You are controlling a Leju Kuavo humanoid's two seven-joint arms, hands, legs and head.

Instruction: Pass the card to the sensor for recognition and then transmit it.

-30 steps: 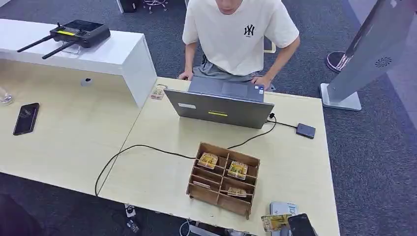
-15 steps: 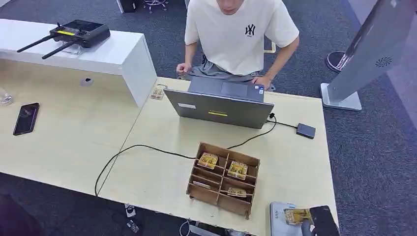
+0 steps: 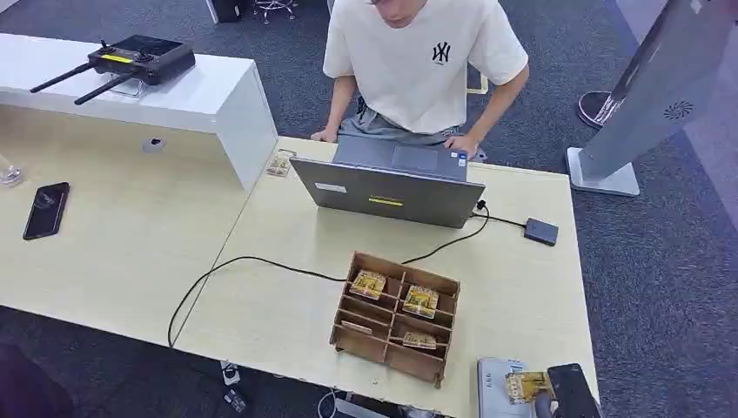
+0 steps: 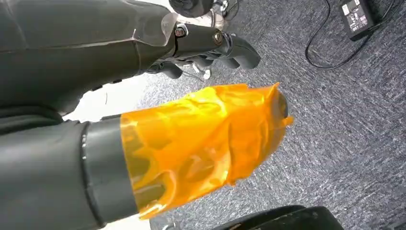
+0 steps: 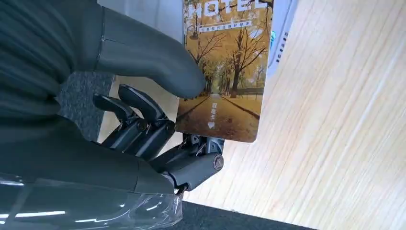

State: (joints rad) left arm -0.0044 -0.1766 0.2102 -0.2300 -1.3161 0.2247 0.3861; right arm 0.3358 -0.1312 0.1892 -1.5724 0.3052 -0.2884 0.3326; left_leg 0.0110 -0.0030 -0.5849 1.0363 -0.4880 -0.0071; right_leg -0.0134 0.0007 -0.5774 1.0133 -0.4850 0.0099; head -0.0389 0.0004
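Note:
My right hand (image 3: 567, 399) is at the table's near right corner and pinches a hotel card (image 3: 525, 384) printed with autumn trees. The card lies over the flat grey-white sensor (image 3: 493, 381). In the right wrist view the thumb (image 5: 143, 52) presses on the card (image 5: 225, 72), with dark fingers under it, and the sensor (image 5: 283, 28) lies just beyond the card. My left hand (image 4: 191, 143) hangs over grey carpet, its thumb wrapped in orange film, its dark fingers (image 4: 215, 45) holding nothing.
A wooden compartment box (image 3: 348, 335) with several cards stands left of the sensor. Behind it are a laptop (image 3: 387, 187), a black cable, a small black drive (image 3: 540, 231) and a seated person (image 3: 424, 61). A phone (image 3: 46, 209) lies far left.
My right hand has carried the card to the right, from beside the sensor to over it, and has held there for the last half second. The person's hand lifted briefly and came back down.

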